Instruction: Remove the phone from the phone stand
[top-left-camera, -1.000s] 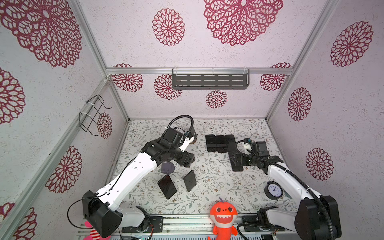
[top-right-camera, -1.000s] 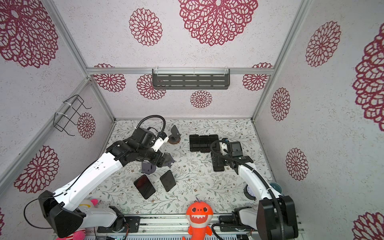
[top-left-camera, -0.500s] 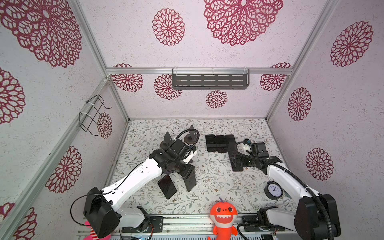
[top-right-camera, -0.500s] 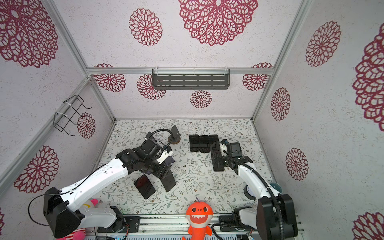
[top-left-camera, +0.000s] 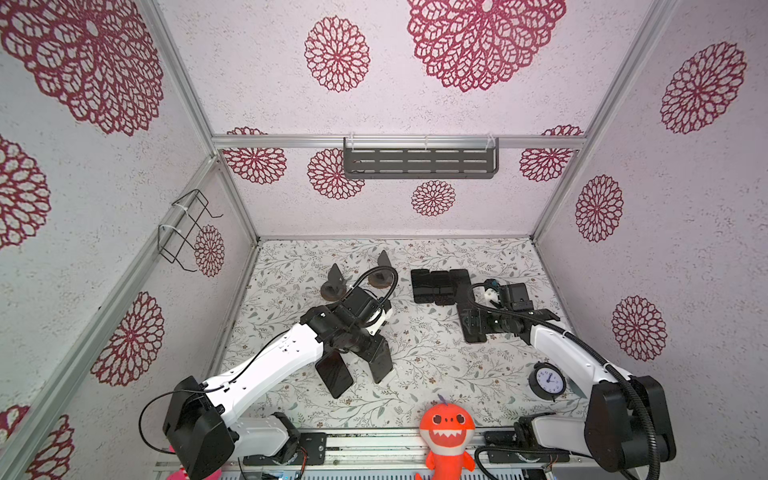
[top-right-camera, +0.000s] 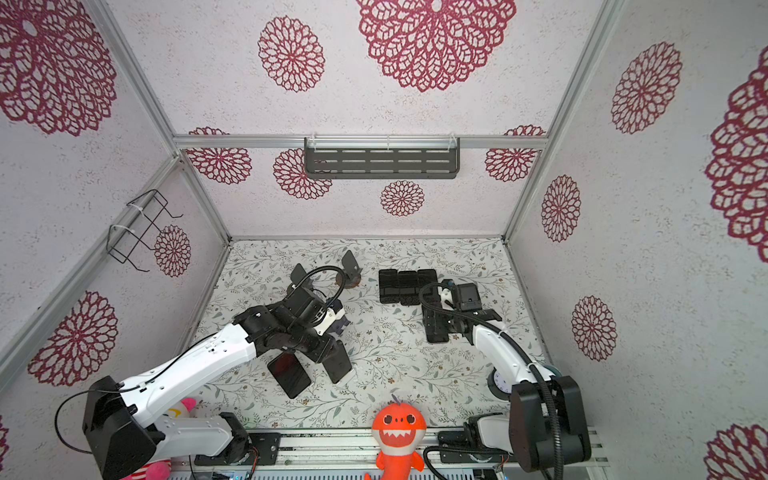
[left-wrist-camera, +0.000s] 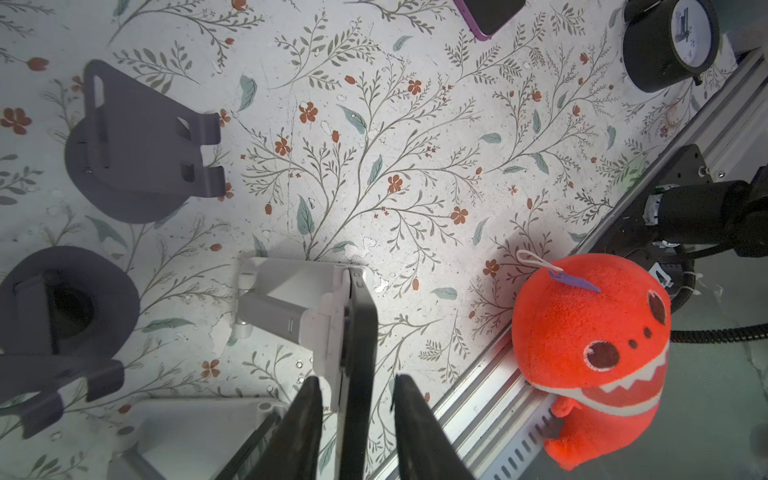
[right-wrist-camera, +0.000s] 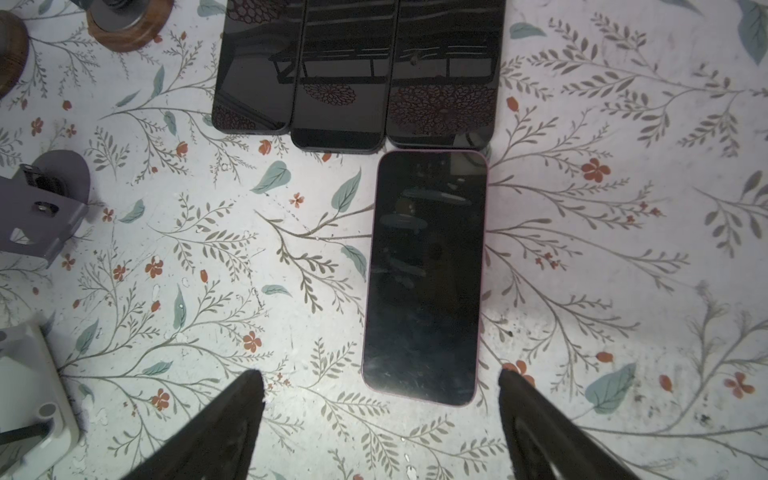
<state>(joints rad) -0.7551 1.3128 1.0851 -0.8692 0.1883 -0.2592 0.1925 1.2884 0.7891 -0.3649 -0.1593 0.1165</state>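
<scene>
Your left gripper (left-wrist-camera: 356, 379) is straddling the edge of the phone (left-wrist-camera: 359, 328) with its jaws standing narrowly apart. One finger (left-wrist-camera: 409, 415) is showing a thin gap to the phone and the other is sitting just behind the back of the white phone stand (left-wrist-camera: 286, 291), so nothing is being clamped. The phone is standing nearly upright in that stand, near the front edge of the table (left-wrist-camera: 415, 124) and left of its middle (the edge with the rail and the orange shark toy (left-wrist-camera: 590, 345)). A second phone (top-left-camera: 334, 374) is leaning just beside it. Your right gripper (right-wrist-camera: 380, 374) is hovering with its jaws spread wide, holding nothing, over a pink-edged phone (right-wrist-camera: 424, 270) lying flat toward the table's right edge. Three dark phones (right-wrist-camera: 353, 75) are lying side by side just beyond that one, toward the back edge.
</scene>
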